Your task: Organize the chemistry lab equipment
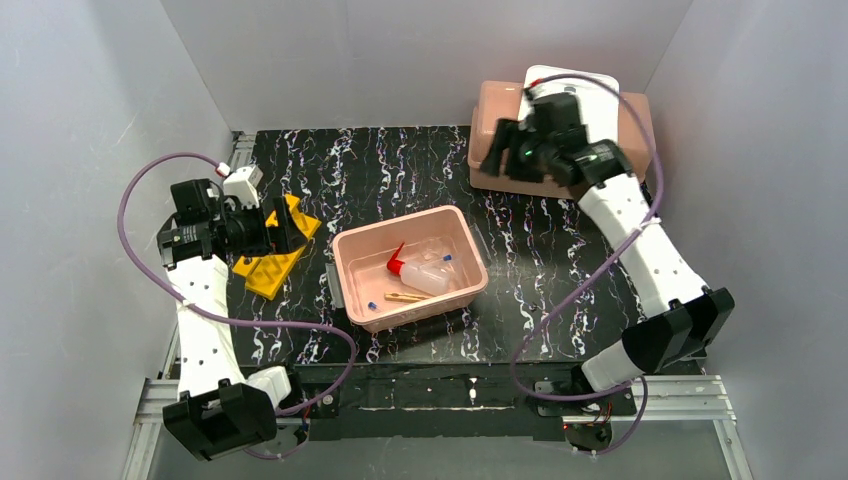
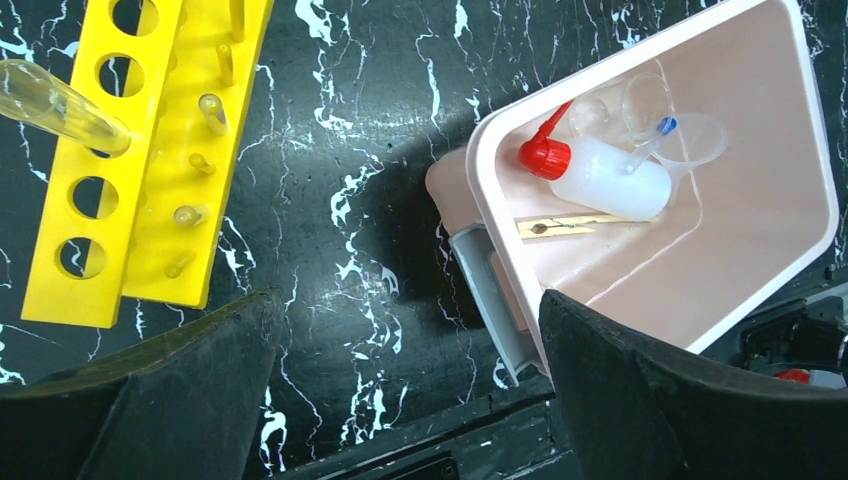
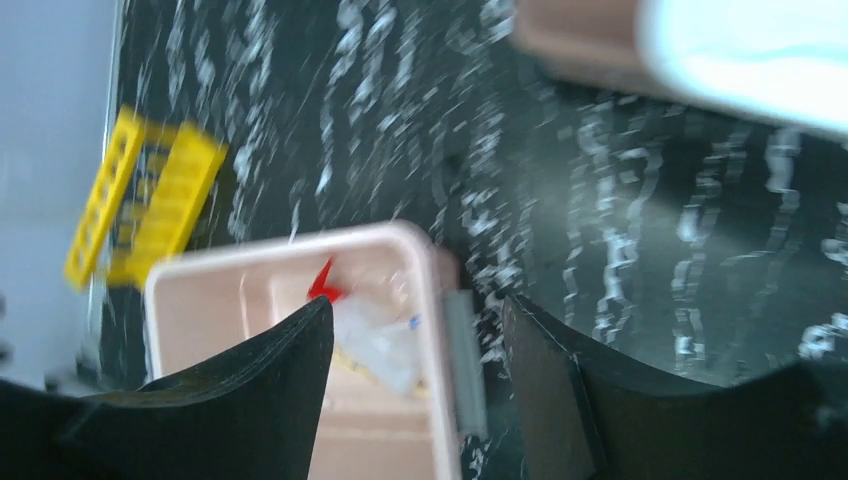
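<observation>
Black marbled table [image 1: 400, 170], yellow rack [image 1: 272, 270] beside pink tub [image 1: 365, 275]; left tool [image 2: 405, 330] and right tool [image 3: 415, 330] both spread, empty.

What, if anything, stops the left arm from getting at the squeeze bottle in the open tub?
Probably nothing: the squeeze bottle lies uncovered in the open tub, and the left pincer hangs open beside it. A blue-tipped pipette rests across the bottle, so it may shift.
</observation>
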